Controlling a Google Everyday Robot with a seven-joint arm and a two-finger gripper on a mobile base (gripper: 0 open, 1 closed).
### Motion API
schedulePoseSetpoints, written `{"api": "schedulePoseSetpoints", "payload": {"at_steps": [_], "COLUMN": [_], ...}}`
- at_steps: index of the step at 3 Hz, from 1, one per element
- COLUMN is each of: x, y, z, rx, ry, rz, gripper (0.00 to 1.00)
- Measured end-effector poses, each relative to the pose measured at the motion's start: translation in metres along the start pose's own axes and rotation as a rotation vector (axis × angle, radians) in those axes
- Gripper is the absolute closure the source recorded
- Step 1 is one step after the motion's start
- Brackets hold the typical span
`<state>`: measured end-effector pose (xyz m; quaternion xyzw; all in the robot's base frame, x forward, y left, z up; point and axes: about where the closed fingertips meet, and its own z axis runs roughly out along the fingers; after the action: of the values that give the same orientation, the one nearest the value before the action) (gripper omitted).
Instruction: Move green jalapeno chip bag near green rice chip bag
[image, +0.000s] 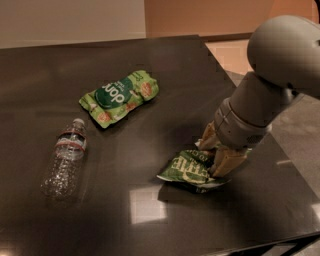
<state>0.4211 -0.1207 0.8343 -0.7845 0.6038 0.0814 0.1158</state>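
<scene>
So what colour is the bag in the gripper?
Jalapeno chip bag: olive green, white lettering; gripper grips its right end; camera view.

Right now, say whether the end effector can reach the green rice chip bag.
Probably: nothing blocks the way to the green rice chip bag, but the end effector grips the green jalapeno chip bag.
</scene>
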Motion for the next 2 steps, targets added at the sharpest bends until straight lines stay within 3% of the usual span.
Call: {"api": "schedulePoseSetpoints", "payload": {"at_steps": [1,2], "x": [-0.006,-0.017], "y": [-0.020,-0.051], "z": [-0.010,-0.025], "rx": [0.027,0.074], "ry": [0.010,0.018], "rz": [-0.004,-0.022], "gripper": [0.88,1.00]}}
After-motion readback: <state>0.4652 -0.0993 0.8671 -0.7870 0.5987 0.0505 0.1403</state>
